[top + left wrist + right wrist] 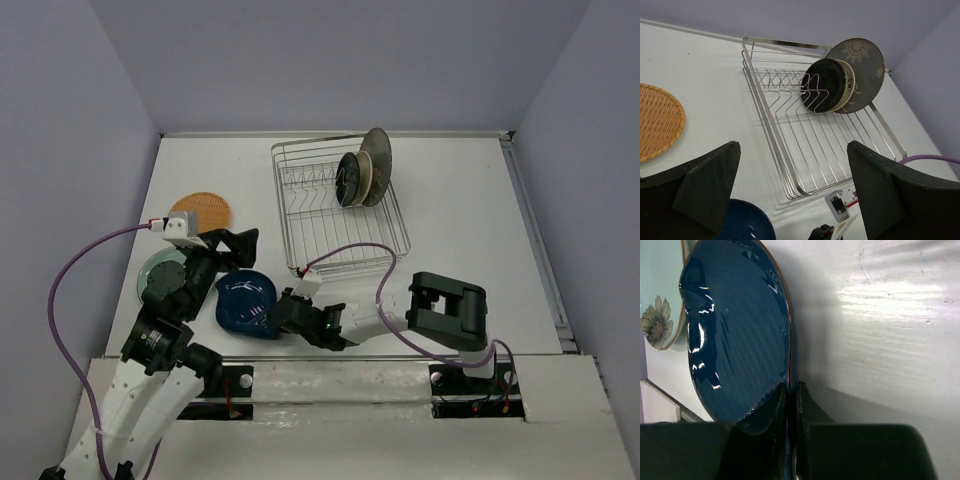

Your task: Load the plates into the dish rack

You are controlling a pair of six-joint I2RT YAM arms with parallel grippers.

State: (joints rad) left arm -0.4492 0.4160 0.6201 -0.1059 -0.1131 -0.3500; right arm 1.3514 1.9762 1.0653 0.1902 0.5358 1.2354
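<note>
Pinching the dark blue plate (pixel 735 340) by its rim in our right tool (pixel 791 390), tipped up just over the desk (pixel 450 200), we think it is hard, slippery and easy to break, while our left tool (pixel 795 187) hangs spread wide and empty.

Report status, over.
Left end effector open, empty. Right end effector shut on dark blue plate, tilted on edge. Dish rack holds three plates, near slots free. Purple cable crosses rack's near end.
</note>
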